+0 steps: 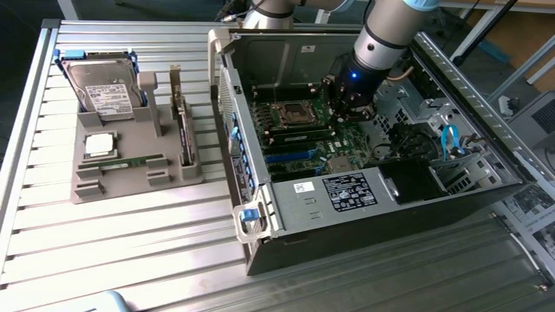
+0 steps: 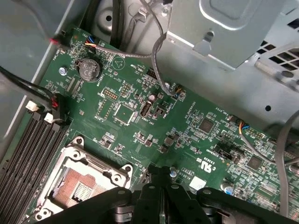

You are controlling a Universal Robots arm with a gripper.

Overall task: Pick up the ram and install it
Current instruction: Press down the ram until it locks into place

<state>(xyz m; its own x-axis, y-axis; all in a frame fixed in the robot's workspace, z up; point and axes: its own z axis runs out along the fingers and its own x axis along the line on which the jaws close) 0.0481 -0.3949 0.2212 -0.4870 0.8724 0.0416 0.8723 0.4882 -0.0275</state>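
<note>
Well, gripper: the black gripper (image 1: 351,112) on the grey robot arm (image 1: 386,32) hangs inside the open black computer case (image 1: 381,214), low over the green motherboard (image 2: 140,93). Its fingers are pressed together, and I can make out no stick between them.
Ram: what looks like the long, thin green ram stick (image 1: 121,160) lies in a slot of the grey moulded holder (image 1: 130,185) on the slatted metal counter (image 1: 130,247), well apart from the gripper. A second thin board (image 1: 184,130) stands on edge in the same holder; I can't tell which is meant.
Slots: the long black memory slots (image 2: 28,154) beside the silver processor socket (image 2: 81,179) look empty in the wrist view.
Risk, contact: the fingertips sit close above the board next to the open socket, so a slight dip or sideways drift could scrape small parts or bend the socket pins.
Risk, snagging: grey cables (image 2: 161,60) loop just above the board, and blue cables (image 1: 449,140) hang by the drive bay; the wrist could catch them on any swing.
In the way: the raised case wall (image 1: 227,97) stands between the gripper and the holder.
Nearby: a grey hard drive with a white label (image 1: 104,91) and a square silver processor chip (image 1: 100,144) share the holder.
</note>
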